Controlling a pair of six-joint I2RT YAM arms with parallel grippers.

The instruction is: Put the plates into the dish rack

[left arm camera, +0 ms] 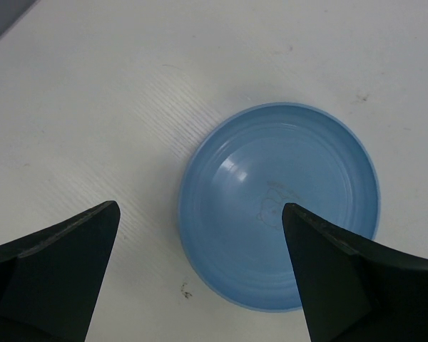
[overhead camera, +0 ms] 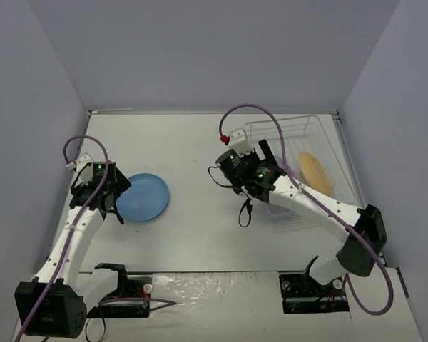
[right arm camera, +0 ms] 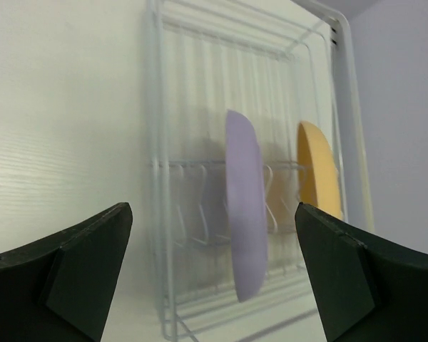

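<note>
Our left gripper (left arm camera: 201,209), wide open and empty, hovers over the blue plate (left arm camera: 299,171) flat on the table (left arm camera: 93,85) — we should straddle its rim squarely before pinching — while the right gripper (right arm camera: 214,210), equally open and empty, faces the dish rack (right arm camera: 157,142).

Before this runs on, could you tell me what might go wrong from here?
The blue plate lies flat on the table, so the open left gripper may slip off its low rim. The right gripper hangs open close to the dish rack; a careless move could knock the upright purple plate or orange plate.
</note>
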